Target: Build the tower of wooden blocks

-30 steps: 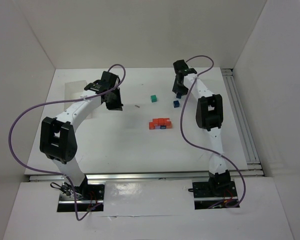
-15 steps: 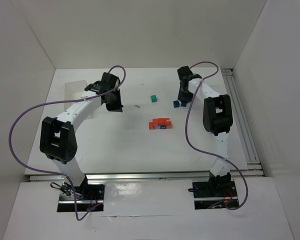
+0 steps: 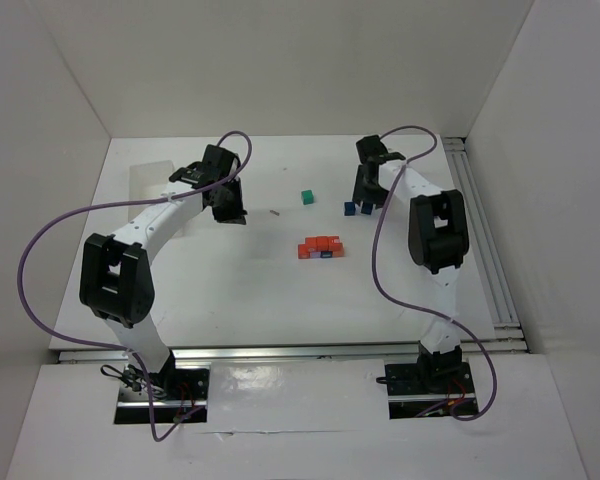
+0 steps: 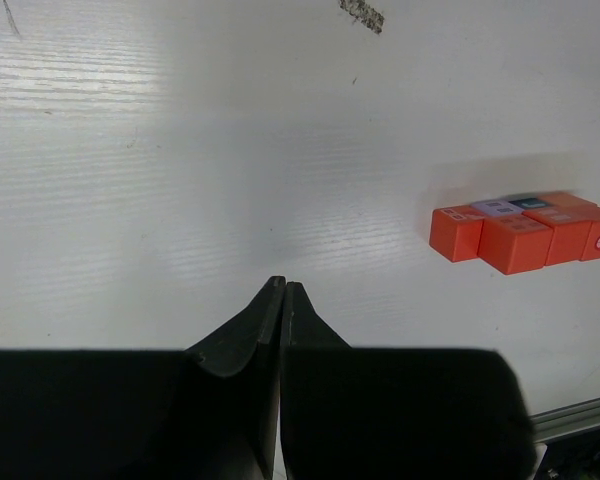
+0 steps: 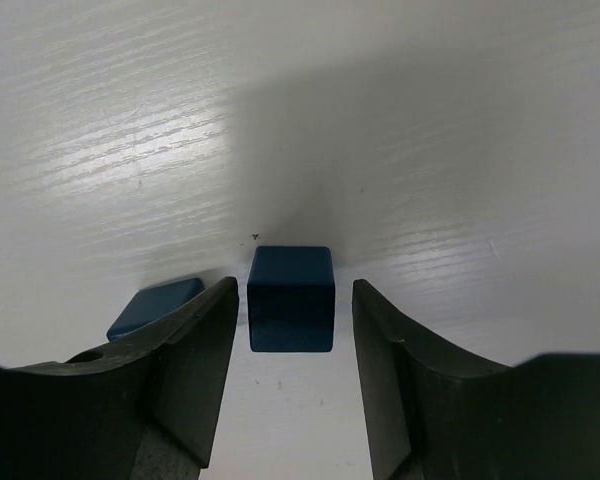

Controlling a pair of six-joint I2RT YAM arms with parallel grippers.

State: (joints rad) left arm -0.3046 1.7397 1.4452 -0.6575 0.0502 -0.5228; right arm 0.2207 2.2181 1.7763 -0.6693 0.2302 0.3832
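Dark blue block (image 5: 291, 297) sits ungripped btwn parted fingers of right claw (image 5: 295, 288); left claw (image 4: 281, 290) closed tight, holding nothing.

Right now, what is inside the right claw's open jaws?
One dark blue wooden cube sits between the fingers, touching neither. One finger partly covers a second blue cube.

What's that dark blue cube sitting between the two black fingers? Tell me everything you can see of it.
The dark blue cube is small, matte-painted, with softly rounded edges. It sits flat on the white table, between the open fingers of the right gripper, a gap on each side, so neither touches it. A second blue block lies close by, apart from it.
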